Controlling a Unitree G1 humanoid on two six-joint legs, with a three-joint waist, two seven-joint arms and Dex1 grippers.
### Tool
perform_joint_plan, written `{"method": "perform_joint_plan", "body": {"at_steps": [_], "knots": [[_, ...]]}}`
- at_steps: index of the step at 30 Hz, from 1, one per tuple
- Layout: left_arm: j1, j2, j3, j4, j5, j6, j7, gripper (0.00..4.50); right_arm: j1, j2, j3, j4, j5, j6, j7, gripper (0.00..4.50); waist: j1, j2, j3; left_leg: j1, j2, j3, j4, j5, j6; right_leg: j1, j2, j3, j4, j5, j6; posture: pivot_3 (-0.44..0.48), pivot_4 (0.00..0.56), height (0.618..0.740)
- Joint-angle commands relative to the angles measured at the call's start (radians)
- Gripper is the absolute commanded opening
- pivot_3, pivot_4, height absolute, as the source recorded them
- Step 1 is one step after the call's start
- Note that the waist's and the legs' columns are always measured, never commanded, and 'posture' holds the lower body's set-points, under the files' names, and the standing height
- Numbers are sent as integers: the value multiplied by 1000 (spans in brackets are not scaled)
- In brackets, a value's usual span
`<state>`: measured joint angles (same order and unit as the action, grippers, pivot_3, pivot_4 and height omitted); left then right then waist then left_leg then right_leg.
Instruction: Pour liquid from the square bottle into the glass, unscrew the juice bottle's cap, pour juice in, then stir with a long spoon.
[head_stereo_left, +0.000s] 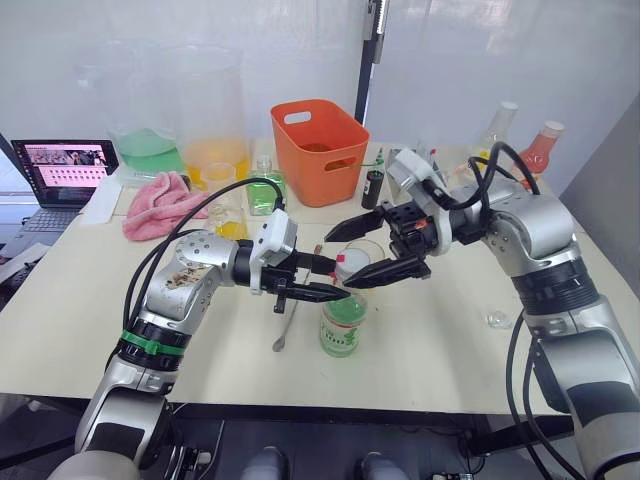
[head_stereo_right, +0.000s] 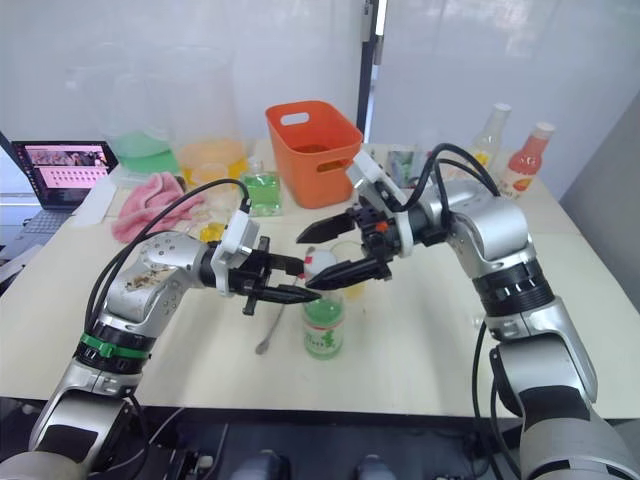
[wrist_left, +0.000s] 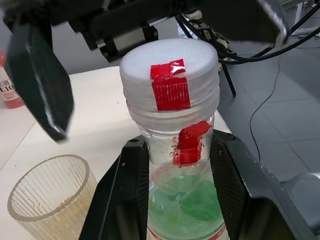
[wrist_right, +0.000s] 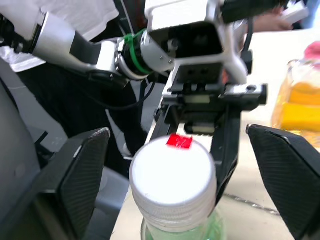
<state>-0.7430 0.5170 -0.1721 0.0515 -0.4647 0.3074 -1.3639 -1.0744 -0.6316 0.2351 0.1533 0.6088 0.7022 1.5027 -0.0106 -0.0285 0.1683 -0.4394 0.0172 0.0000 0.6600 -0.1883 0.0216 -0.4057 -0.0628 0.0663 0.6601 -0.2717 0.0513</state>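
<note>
The juice bottle (head_stereo_left: 342, 322) stands near the table's front edge, with pale green liquid in it and its white cap (wrist_left: 170, 75), marked with red tape, screwed on. My left gripper (head_stereo_left: 333, 280) is shut on the bottle's neck just under the cap. My right gripper (head_stereo_left: 362, 252) is open, one finger on each side of the cap, apart from it. Just behind the bottle stands the glass (wrist_left: 52, 197), holding a little yellowish liquid. The square bottle (head_stereo_left: 227, 213) with yellow liquid stands beside the pink cloth. The long spoon (head_stereo_left: 287, 322) lies flat on the table left of the juice bottle.
An orange basket (head_stereo_left: 318, 150) stands at the back centre, with a green square bottle (head_stereo_left: 265, 190) and a small dark bottle (head_stereo_left: 373, 187) beside it. Two big jugs (head_stereo_left: 210, 110), a pink cloth (head_stereo_left: 160, 205) and a laptop (head_stereo_left: 65, 170) fill the back left. Two tall bottles (head_stereo_left: 540, 150) stand back right.
</note>
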Motion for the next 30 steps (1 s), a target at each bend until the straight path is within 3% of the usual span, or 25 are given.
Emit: {"method": "perform_joint_plan", "body": {"at_steps": [1, 9, 13, 18, 22, 30], "knots": [[-12, 5, -3, 4, 25, -3, 7, 1508, -4, 0, -61, -53, 23, 16, -18, 4457, 0, 0, 0, 0, 0, 0, 0, 0, 0, 0, 0, 0, 0, 0, 0, 0, 150, 739], [-2, 9, 1, 6, 28, -15, 7, 1508, 70, -57, -211, -278, 68, 116, -215, 4457, 1, 0, 0, 0, 0, -1, 0, 0, 0, 0, 0, 0, 0, 0, 0, 0, 150, 739], [8, 10, 5, 4, 27, -19, 10, 1508, 170, -35, -302, -545, 103, 312, -529, 4457, -1, 0, 0, 0, 0, -3, 0, 0, 0, 0, -1, 0, 1, 0, 0, 0, 150, 739], [18, 13, 10, -3, 26, -23, 14, 1508, 316, 36, -411, -833, 258, 543, -808, 4457, -1, 0, 0, 0, 0, -9, 0, 0, 0, 0, -1, 0, 2, 0, 0, 0, 150, 739], [18, 17, 13, 1, 23, -22, 12, 1508, 328, 138, -492, -899, 343, 653, -1024, 4457, -2, 0, 0, 0, -1, -8, 0, 0, 0, 0, -3, 0, 2, 0, 0, 0, 150, 739], [15, 12, 8, 9, 25, -26, 9, 1508, 371, 162, -497, -931, 429, 686, -1187, 4457, -3, 0, 0, 0, -1, -8, 0, 0, 0, 0, -2, 0, 1, 0, 0, 0, 150, 739]]}}
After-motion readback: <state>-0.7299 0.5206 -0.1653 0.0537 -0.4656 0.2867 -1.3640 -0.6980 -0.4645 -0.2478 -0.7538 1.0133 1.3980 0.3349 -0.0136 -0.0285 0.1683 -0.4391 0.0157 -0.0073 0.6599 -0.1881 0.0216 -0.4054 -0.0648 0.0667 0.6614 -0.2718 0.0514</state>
